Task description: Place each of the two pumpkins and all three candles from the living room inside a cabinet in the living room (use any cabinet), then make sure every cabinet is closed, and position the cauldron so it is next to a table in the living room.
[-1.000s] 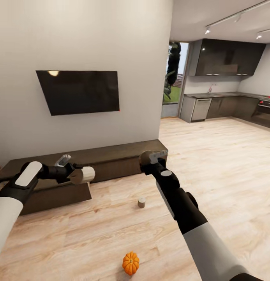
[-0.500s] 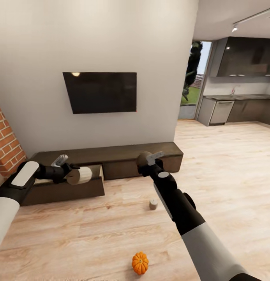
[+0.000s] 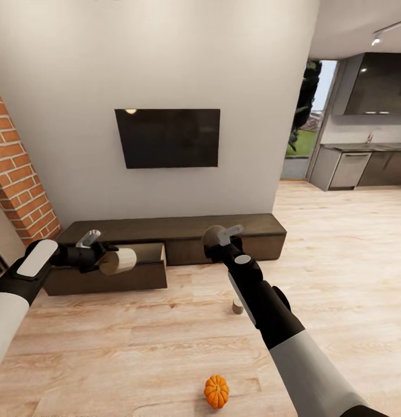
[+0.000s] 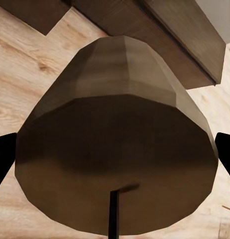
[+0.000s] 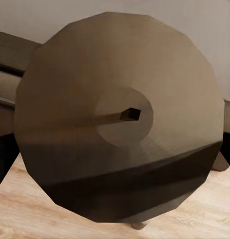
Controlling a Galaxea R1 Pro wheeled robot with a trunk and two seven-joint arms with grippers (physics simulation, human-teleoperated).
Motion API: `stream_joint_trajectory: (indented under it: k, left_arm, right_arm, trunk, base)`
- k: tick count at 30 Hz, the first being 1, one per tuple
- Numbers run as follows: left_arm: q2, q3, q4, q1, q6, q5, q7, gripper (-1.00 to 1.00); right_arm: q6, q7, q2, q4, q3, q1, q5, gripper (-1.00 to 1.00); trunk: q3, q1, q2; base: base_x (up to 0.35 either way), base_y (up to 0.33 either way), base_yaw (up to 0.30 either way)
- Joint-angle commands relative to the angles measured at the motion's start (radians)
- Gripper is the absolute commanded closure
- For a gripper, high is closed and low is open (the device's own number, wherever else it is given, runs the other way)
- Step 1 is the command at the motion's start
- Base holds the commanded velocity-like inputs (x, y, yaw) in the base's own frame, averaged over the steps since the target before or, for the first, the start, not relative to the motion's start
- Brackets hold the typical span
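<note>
While the left gripper [image 3: 107, 259] clamps a cream candle [image 3: 119, 260] in front of the cabinet's [image 3: 183, 234] open drawer [image 3: 116, 275], the right gripper [image 3: 214, 236] grips another candle [image 5: 120, 114]; a third candle [image 3: 238, 306] and a pumpkin [image 3: 216, 391] sit on the floor [image 3: 339, 255].

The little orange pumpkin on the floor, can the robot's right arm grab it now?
Probably not yet. The right gripper is already shut on a candle, held high near the cabinet, while the pumpkin sits low beside the robot.
</note>
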Motion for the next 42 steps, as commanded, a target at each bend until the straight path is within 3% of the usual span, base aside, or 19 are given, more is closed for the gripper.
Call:
stream_joint_trajectory:
  k: [1, 15, 29, 39, 42]
  left_arm:
    - [-0.001, 0.000, 0.000, 0.000, 0.000, 0.002, 0.000, 1.00]
    - [0.003, 0.002, 0.002, 0.000, 0.000, 0.005, 0.000, 1.00]
    - [0.002, 0.001, 0.002, 0.000, 0.000, 0.007, 0.000, 1.00]
    - [-0.002, -0.001, 0.003, 0.000, 0.000, 0.007, 0.000, 1.00]
    - [-0.003, -0.001, 0.002, 0.000, 0.000, 0.006, 0.000, 1.00]
  right_arm:
    - [0.000, 0.000, 0.000, 0.000, 0.000, 0.000, -0.001, 1.00]
    - [-0.002, 0.003, -0.003, 0.001, 0.000, 0.002, 0.000, 1.00]
    - [-0.002, 0.001, -0.002, 0.000, 0.001, 0.006, 0.001, 1.00]
    - [-0.002, 0.001, -0.002, 0.001, 0.003, 0.007, 0.001, 1.00]
    - [-0.002, 0.001, -0.002, 0.001, 0.036, 0.007, 0.001, 1.00]
  trunk:
    - [0.003, -0.004, 0.007]
    - [0.047, -0.058, 0.105]
    - [0.091, -0.111, 0.203]
    - [0.091, -0.111, 0.203]
    - [0.091, -0.111, 0.203]
  base:
    - [0.000, 0.000, 0.036]
    - [0.000, 0.000, 0.023]
    - [0.000, 0.000, 0.264]
    - [0.000, 0.000, 0.286]
    - [0.000, 0.000, 0.286]
